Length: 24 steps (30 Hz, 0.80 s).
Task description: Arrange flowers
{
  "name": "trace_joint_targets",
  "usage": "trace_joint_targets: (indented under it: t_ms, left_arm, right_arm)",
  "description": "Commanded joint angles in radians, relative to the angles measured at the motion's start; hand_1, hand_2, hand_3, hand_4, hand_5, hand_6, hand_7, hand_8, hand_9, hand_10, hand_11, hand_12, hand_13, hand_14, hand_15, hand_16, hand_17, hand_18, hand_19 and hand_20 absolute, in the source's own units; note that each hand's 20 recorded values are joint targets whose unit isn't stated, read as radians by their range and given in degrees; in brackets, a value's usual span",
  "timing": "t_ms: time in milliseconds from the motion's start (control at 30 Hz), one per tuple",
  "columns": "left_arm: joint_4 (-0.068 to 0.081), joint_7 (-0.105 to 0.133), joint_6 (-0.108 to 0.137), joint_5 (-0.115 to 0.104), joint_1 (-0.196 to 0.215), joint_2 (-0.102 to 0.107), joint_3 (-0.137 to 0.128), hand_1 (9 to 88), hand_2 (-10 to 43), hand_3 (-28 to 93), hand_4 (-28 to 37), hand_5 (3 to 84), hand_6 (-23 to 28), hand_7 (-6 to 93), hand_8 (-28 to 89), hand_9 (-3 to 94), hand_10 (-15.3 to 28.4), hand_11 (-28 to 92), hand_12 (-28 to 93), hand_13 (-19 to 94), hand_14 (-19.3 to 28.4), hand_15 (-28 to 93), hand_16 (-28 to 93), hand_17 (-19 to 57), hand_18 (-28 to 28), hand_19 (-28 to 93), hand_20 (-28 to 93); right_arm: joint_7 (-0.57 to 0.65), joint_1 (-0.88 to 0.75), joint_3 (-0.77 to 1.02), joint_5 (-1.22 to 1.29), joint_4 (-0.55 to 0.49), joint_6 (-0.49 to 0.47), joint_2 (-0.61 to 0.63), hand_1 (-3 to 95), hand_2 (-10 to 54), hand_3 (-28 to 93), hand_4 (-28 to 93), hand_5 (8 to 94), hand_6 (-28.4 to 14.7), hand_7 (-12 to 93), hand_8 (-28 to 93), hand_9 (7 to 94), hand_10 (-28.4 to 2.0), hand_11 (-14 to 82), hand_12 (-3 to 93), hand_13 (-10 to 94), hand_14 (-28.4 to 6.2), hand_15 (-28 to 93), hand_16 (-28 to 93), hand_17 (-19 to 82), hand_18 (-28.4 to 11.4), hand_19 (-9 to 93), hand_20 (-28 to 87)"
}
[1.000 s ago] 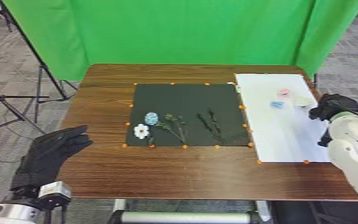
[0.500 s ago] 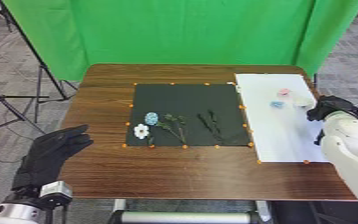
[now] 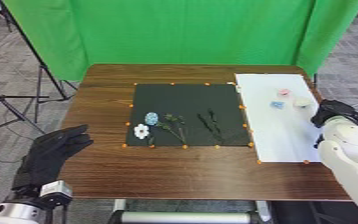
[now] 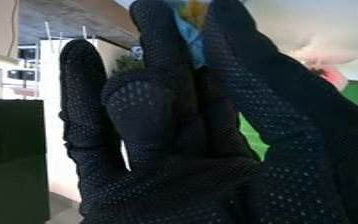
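Right robot hand [image 3: 336, 111] with blue petals [image 4: 193, 41], cannot tell whether pinched; white flower [image 3: 302, 102] near, to hand's left

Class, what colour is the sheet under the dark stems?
Black; the sheet shows best in the head view.

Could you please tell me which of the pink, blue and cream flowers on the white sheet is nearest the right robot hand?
The cream flower; the pink flower and blue flower both lie farther from the right robot hand, toward the black mat.
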Motion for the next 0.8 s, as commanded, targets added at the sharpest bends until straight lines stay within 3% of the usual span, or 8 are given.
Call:
trace_joint_targets:
  t_ms: [33,133,400,633,800]
  left_arm:
    - [0.004,-0.016,-0.015,0.001,-0.007,0.003,0.000,30.0,3.3,79,-16.0,53.4,16.2,14.8,-9,44.3,22.9,43,11,30,27.5,64,-14,-9.4,20.8,59,14]
    - [0.003,-0.018,-0.015,0.001,-0.002,0.003,-0.004,30.0,3.3,79,-16.0,53.4,16.2,14.8,-9,44.2,22.8,43,11,30,27.4,64,-14,-9.4,20.8,59,14]
    - [-0.006,-0.007,-0.006,-0.003,0.024,0.007,-0.024,29.9,3.3,80,-16.0,53.4,16.2,14.8,-9,44.2,22.8,43,11,30,27.4,64,-14,-9.3,20.8,59,14]
    - [-0.019,-0.003,0.004,-0.006,0.060,0.005,-0.057,29.9,3.3,79,-15.9,53.4,16.1,14.8,-9,44.1,22.9,43,11,30,27.5,64,-14,-9.4,20.8,59,14]
    - [-0.021,-0.016,0.001,-0.002,0.057,0.000,-0.063,30.0,3.2,79,-15.9,53.4,16.1,14.8,-9,44.1,22.8,43,11,30,27.4,64,-14,-9.4,20.8,59,14]
  right_arm:
    - [-0.004,-0.035,-0.043,-0.048,0.007,0.120,0.005,55.7,-9.5,75,-28,67.9,-0.4,29,-4,82.9,-6.7,9.8,30.9,76,-4.1,77,20,39,-15.8,92,-6]
    - [-0.018,-0.044,-0.058,-0.058,-0.016,0.197,0.017,56.7,-9.5,75,-28,73.9,1.2,32,-2,88.0,-5.3,11.8,32.6,79,-3.4,76,20,40,-15.4,93,-6]
    - [-0.094,0.024,-0.140,-0.062,-0.133,0.306,0.044,56.8,-9.5,76,-28,76.7,1.4,30,-2,90.8,-5.4,11.8,33.9,82,-3.0,75,21,42,-15.4,93,-6]
    - [-0.202,0.193,-0.331,-0.002,-0.259,0.302,0.033,56.9,-9.5,77,-28,77.3,1.2,30,-1,91.2,-5.6,11.5,34.4,82,-3.0,75,21,42,-15.4,93,-5]
    - [-0.260,0.304,-0.486,0.013,-0.301,0.286,-0.032,57.0,-9.5,77,-28,77.3,1.2,29,-1,91.1,-5.7,11.4,34.7,82,-3.1,75,22,42,-15.4,93,-5]
